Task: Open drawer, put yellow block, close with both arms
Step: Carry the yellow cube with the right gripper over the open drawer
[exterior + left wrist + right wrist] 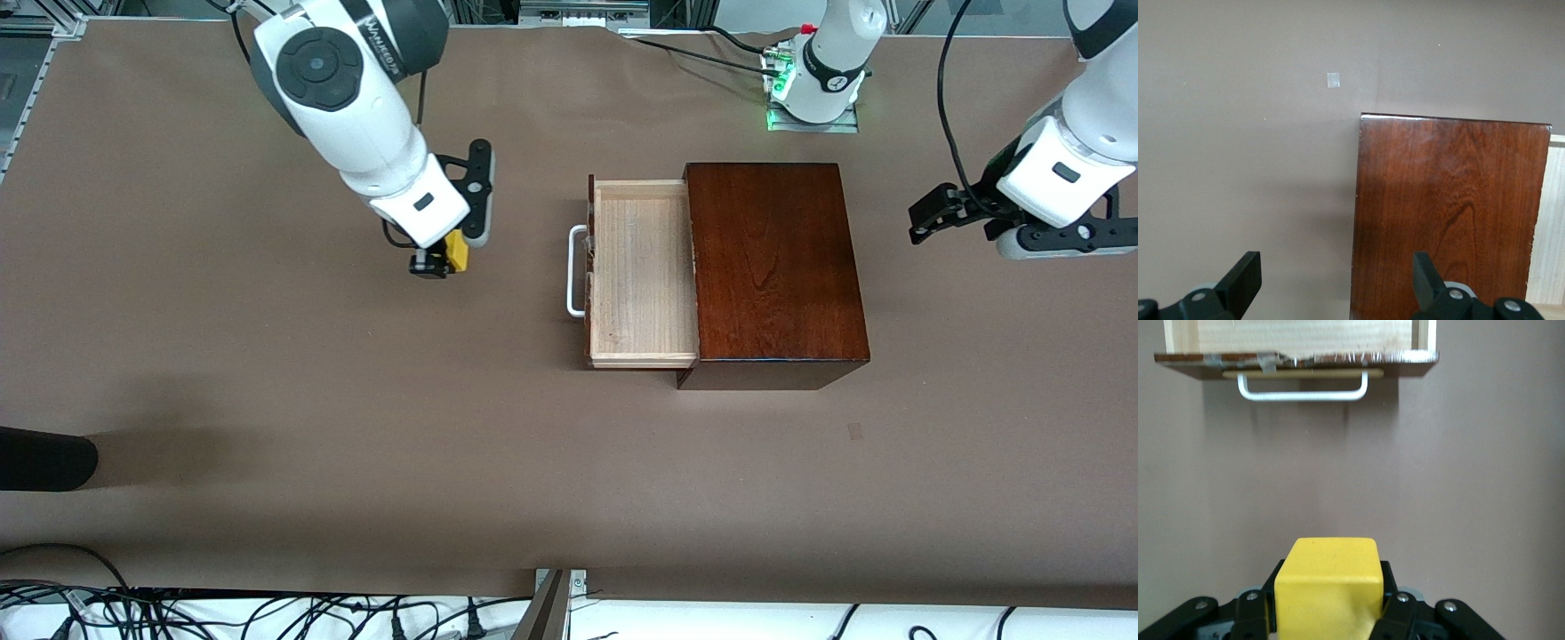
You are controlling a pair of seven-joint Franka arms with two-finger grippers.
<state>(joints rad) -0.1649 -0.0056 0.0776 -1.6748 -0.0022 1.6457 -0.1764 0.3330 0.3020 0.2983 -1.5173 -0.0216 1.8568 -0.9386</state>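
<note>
1. The drawer [642, 271] stands pulled out of the dark-wood box [773, 267], its pale tray bare. In the front view its travel runs along the 3–9 o'clock line, and its dark front and white handle [576, 271] face 9 o'clock, toward the right arm's end of the table. The front panel's long axis runs 12 to 6 o'clock.
2. The yellow block [457, 250] sits clamped between the fingers of the right gripper [442, 258], which is closed on it. The gripper hangs over bare table [267, 400] at about 9 o'clock from the handle, well apart from the drawer.
3. In the right wrist view the block [1328, 587] fills the space between the fingers, one flat face toward the drawer, and the handle [1301, 389] lies straight ahead, square to the gripper.
4. The left gripper [929, 218] holds nothing; its fingers [1241, 277] are spread wide. It waits over the table at about 3 o'clock from the box, toward the left arm's end.
5. Hidden or cut off: the block's lower part is masked by the fingers in both views; the left wrist view shows only the box top [1448, 213] and a sliver of the tray at its edge; the box covers the inner end of the drawer. The drawer front's top edge looks chipped, with bits of tape.
6. Writing: grey lettering on the right arm's [356, 98] wrist cover is too foreshortened to read.
7. A small pale square of tape [854, 431] lies on the table nearer the front camera than the box.
</note>
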